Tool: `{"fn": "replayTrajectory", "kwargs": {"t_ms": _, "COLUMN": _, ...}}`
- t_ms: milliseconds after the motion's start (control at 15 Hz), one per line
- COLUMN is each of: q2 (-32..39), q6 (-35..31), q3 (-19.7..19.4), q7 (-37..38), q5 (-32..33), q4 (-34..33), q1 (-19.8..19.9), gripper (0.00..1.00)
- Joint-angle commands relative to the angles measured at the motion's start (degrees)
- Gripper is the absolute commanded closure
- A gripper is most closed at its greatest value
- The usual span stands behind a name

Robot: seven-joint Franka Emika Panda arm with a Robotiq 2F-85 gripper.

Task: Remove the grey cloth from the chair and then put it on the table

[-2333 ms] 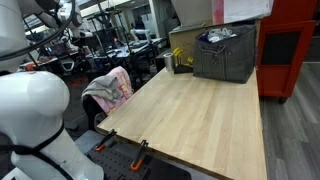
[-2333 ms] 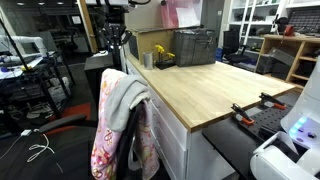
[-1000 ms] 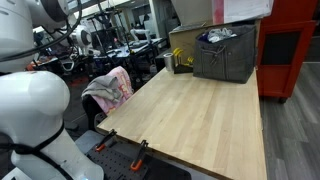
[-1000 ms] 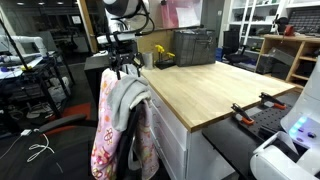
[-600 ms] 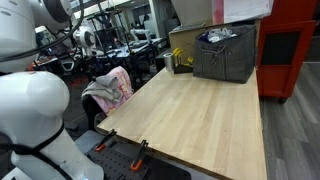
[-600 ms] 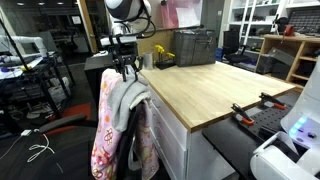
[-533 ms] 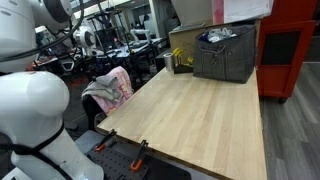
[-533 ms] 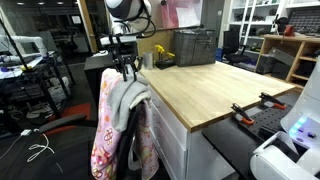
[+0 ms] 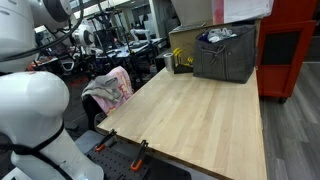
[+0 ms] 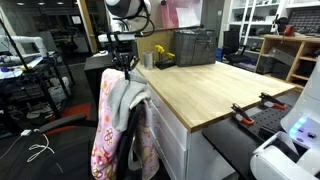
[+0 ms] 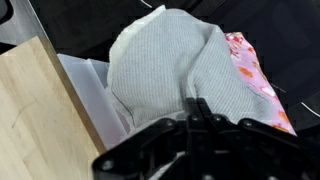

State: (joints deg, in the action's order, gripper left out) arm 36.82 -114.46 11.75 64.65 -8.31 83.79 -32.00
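Note:
The grey cloth point(image 10: 120, 95) hangs over the back of a chair point(image 10: 104, 120) beside the wooden table point(image 10: 200, 85), on top of a pink floral fabric point(image 10: 103, 150). It also shows in an exterior view point(image 9: 100, 92) and fills the wrist view point(image 11: 170, 60). My gripper point(image 10: 122, 68) hangs down at a slight tilt onto the top of the cloth. In the wrist view the gripper point(image 11: 200, 104) has its jaws drawn together at a fold of the cloth. The cloth still lies on the chair.
A dark crate point(image 9: 225, 55) and a yellow object point(image 10: 160, 52) stand at the table's far end. Orange clamps point(image 9: 140, 150) grip the table's near edge. A white robot body point(image 9: 30, 120) fills the near corner. Lab benches and cables surround the chair.
The gripper came down from above onto the top of the cloth and its jaws narrowed. In the last half second it has barely moved. The cloth has been pushed into new folds.

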Motion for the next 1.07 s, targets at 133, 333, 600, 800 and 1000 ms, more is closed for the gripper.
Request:
{"fn": "replayTrajectory", "kwargs": {"t_ms": 133, "q2": -8.31, "q6": -3.26, "q3": -0.73, "q7": 4.83, "q5": -0.49, "q4": 7.02, "q1": 1.16, "gripper": 0.99}}
{"fn": "replayTrajectory", "kwargs": {"t_ms": 333, "q2": -12.14, "q6": -3.56, "q3": -2.22, "q7": 8.68, "q5": 1.34, "q4": 11.09, "q1": 1.97, "gripper": 0.99}}
{"fn": "replayTrajectory", "kwargs": {"t_ms": 600, "q2": -17.14, "q6": -3.06, "q3": -4.15, "q7": 15.41, "q5": 5.21, "q4": 16.96, "q1": 3.71, "gripper": 0.99}}
{"fn": "replayTrajectory", "kwargs": {"t_ms": 800, "q2": -19.58, "q6": -1.95, "q3": -4.89, "q7": 19.88, "q5": 8.85, "q4": 20.52, "q1": 5.55, "gripper": 0.99}}
{"fn": "replayTrajectory", "kwargs": {"t_ms": 1000, "q2": -21.37, "q6": -1.15, "q3": -5.29, "q7": 22.84, "q5": 10.66, "q4": 24.14, "q1": 8.01, "gripper": 0.99}}
